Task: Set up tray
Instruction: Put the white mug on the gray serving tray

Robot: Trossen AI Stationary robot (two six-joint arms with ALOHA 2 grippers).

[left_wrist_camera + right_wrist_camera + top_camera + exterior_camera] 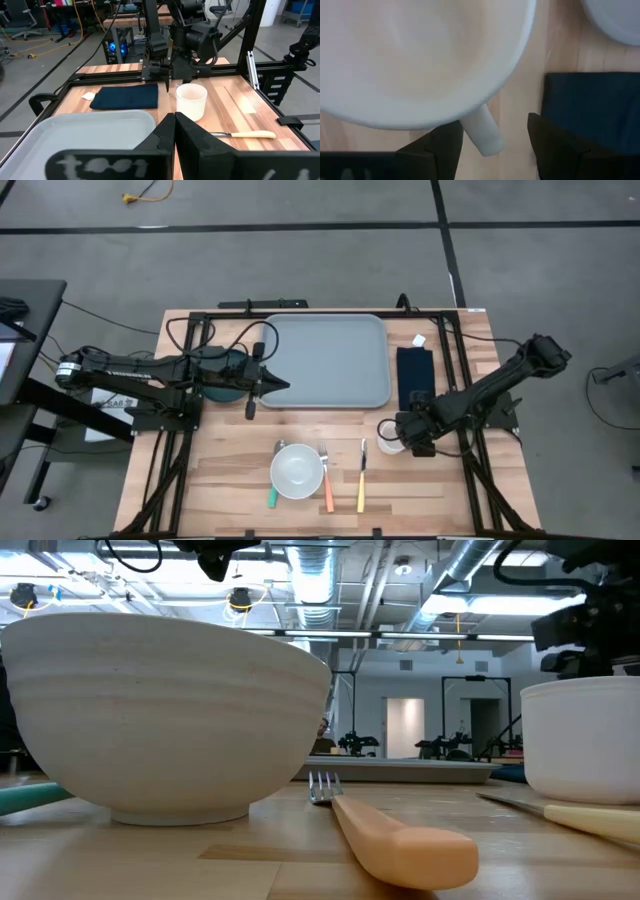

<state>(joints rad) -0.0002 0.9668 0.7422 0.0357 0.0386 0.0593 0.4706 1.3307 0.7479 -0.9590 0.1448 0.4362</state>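
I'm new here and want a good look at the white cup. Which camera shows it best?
The left wrist view: the whole cup stands in plain sight below the right gripper. The high view mostly hides it under that gripper, the low view cuts it off, and the right wrist view fills with its rim.

Left arm hides most of the plate (225,376).
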